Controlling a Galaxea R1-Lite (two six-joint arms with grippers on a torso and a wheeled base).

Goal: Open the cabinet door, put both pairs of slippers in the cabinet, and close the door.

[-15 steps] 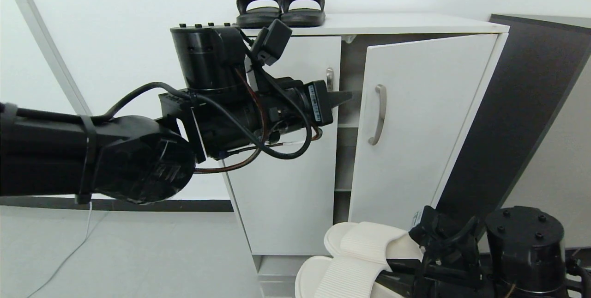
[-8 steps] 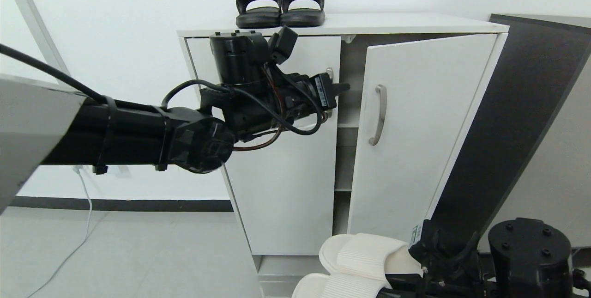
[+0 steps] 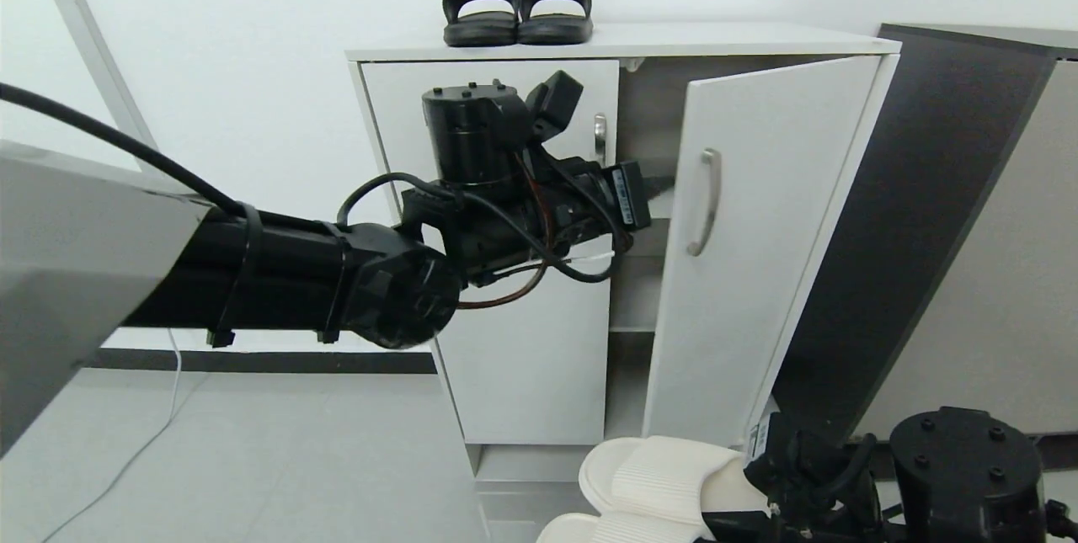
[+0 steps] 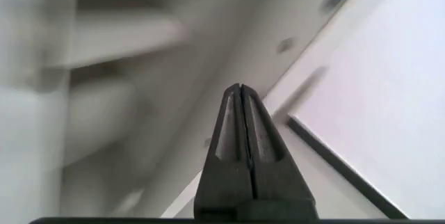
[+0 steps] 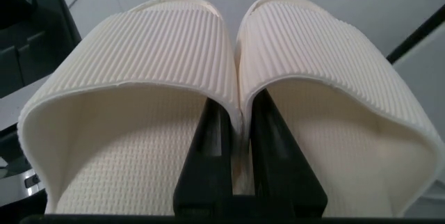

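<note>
Notably, left hand [image 3: 665, 183] was clenched, empty, at the gap beside the ajar door [image 3: 758, 290]. Right hand [image 5: 238, 147] grasped white slippers [image 3: 653, 476] low before the cabinet [image 3: 522, 375]. Black slippers [image 3: 518, 11] sat on the cabinet top.

2 blk slippers [image 3: 480, 28], 2 wht slippers [image 3: 665, 476]

The two dark fingers [image 4: 261, 140] sit pressed together before a blurred cabinet shelf [image 4: 118, 36]
</note>
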